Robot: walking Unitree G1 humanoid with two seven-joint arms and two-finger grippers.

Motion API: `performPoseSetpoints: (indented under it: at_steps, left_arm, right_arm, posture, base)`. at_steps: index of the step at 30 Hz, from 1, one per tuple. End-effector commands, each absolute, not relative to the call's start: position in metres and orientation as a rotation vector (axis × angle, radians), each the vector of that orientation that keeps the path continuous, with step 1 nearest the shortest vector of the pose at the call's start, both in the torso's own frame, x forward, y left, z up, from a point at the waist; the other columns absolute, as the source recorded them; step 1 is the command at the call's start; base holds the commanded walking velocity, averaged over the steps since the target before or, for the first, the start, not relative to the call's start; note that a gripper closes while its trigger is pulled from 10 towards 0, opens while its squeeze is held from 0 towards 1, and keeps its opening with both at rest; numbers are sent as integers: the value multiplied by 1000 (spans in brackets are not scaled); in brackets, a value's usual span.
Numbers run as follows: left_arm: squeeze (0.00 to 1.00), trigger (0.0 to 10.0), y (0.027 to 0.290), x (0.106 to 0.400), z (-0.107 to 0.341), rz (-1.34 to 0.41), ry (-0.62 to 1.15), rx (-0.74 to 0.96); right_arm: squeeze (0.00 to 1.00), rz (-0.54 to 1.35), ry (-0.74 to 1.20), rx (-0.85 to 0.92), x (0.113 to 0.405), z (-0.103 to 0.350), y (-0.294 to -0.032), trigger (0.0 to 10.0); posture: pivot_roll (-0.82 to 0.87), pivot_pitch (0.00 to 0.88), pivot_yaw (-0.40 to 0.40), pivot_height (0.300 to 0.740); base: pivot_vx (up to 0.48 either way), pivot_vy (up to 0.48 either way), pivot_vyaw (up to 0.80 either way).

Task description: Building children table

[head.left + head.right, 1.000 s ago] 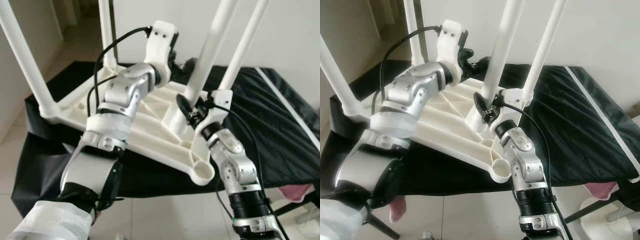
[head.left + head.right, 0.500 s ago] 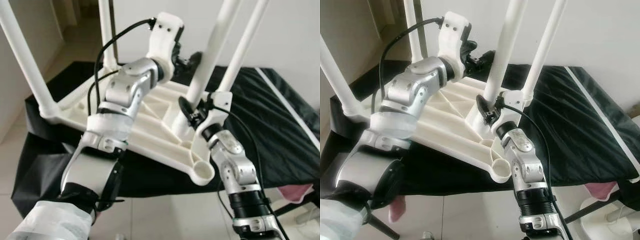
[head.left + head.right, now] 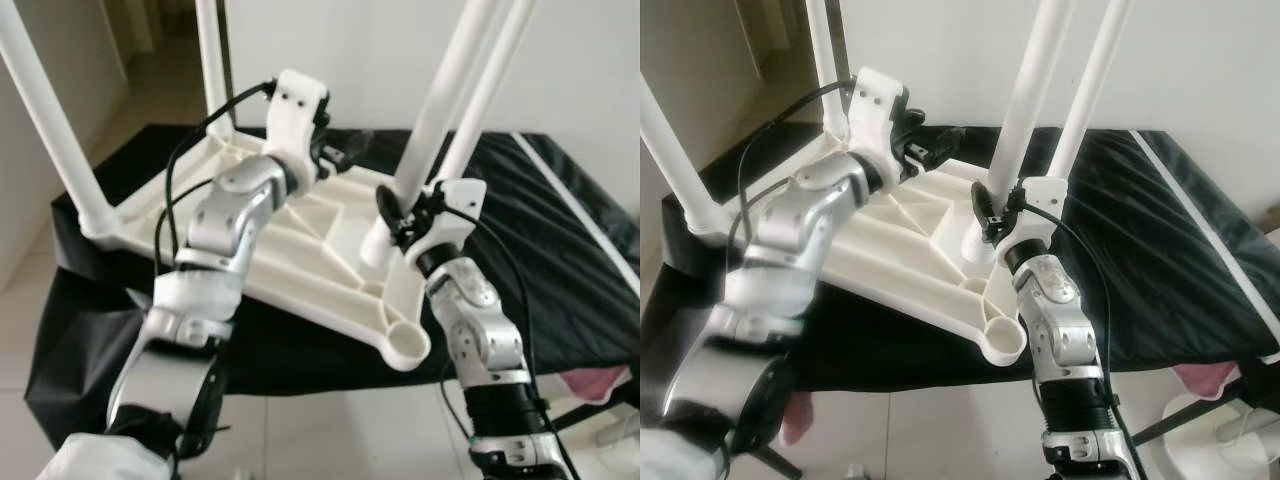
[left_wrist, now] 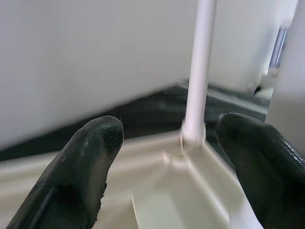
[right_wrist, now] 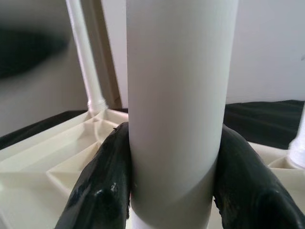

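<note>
- The upturned white table top (image 3: 300, 250) lies on the black cloth (image 3: 560, 260).
- My right gripper (image 5: 169, 191) pinches a loose table leg (image 3: 440, 110) low down, its foot resting on the top's underside.
- My left gripper (image 4: 167, 157) hangs spread over the far edge, holding nothing.

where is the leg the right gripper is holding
In the left eye view the white leg stands right of centre, its lower end on the upturned tabletop, clamped low by the right gripper.
</note>
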State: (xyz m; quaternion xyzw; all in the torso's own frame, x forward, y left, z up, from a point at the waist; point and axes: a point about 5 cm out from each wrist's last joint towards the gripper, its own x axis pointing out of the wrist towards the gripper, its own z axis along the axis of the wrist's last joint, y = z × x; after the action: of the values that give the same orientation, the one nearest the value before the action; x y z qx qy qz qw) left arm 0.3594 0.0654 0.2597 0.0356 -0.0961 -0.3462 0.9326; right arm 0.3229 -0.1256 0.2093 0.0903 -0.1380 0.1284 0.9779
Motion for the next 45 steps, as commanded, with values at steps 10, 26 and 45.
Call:
performPoseSetpoints:
  at_steps: [10,26,45]
  left_arm:
    - [0,10000,63,323,194,-1032,-111,126]
    - [0,10000,58,282,160,-1357,-40,197]
    - [0,10000,88,253,139,-1549,144,287]
  right_arm:
    - [0,157,-272,160,326,206,-144,10000]
    - [0,122,-264,145,325,205,-150,10000]
    - [0,120,-242,142,323,200,-153,10000]
  posture:
    - [91,0,-73,740]
    - [75,0,-73,740]
    - [81,0,-91,740]
  base:
    - [0,0,0]
    - [0,0,0]
    - [0,0,0]
